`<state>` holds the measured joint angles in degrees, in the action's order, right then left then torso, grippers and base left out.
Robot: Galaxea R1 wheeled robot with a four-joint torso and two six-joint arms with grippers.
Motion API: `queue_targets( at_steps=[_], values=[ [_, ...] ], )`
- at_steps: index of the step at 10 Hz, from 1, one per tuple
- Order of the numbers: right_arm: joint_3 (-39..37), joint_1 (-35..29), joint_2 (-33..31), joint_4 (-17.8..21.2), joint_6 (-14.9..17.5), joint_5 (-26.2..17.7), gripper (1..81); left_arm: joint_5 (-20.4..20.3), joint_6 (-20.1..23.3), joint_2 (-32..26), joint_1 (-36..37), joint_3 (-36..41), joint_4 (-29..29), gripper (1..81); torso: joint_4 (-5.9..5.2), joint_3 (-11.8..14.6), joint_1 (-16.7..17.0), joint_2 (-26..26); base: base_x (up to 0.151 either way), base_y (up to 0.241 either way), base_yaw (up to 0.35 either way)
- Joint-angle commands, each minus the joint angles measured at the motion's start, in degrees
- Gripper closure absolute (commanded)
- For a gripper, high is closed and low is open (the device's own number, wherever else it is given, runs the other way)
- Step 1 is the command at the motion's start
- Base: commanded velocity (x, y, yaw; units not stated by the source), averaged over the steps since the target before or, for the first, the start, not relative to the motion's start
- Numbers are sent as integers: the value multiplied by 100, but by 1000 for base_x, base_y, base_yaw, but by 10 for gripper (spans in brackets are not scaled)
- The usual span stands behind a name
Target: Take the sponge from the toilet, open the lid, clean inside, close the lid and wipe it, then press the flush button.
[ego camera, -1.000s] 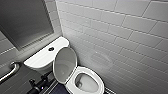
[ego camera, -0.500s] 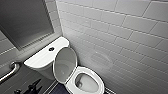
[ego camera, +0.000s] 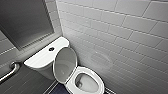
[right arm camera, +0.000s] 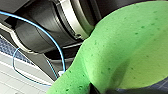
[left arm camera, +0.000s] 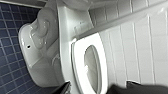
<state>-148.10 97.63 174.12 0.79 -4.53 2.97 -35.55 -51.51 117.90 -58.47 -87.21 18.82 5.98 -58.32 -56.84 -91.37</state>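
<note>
1. At tank top [ego camera: 37,61] centre: flush button [ego camera: 51,49], dark, round; no legible marking on it.
2. Lid [ego camera: 65,63] raised, leaning back against the tank's front edge; seat [ego camera: 82,71] down, bowl [ego camera: 86,83] exposed.
3. Right tool [right arm camera: 100,89]: clamped on sponge [right arm camera: 120,50], bright green, held off the toilet.
4. Left tool [left arm camera: 98,87]: tips wide apart, facing the seat; blue floor tiles [left arm camera: 10,50] beside the toilet base.

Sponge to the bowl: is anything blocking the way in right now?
Nothing visible does. The lid stands raised against the tank, the seat lies down, and the bowl lies open. The sponge sits close at the right wrist.
</note>
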Motion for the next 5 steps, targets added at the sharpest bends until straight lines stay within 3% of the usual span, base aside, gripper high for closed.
queue_targets(
  at_steps=[1,2,3,5],
  values=[
    [72,-28,-164,-158,101,-377,811,2284,-27,671,-511,-323,2603,10,0,0,0,0,0,0,0],
    [116,-72,-199,-332,102,-377,811,3221,-26,962,-713,-340,3018,10,0,0,0,0,0,0,0],
    [142,-107,-217,-500,102,-377,811,3709,-17,1156,-932,-314,3379,10,0,0,0,0,0,0,0],
    [134,-151,-226,-685,102,-368,811,4308,61,1438,-1355,-332,3820,10,0,0,0,0,0,0,0]
  ],
)
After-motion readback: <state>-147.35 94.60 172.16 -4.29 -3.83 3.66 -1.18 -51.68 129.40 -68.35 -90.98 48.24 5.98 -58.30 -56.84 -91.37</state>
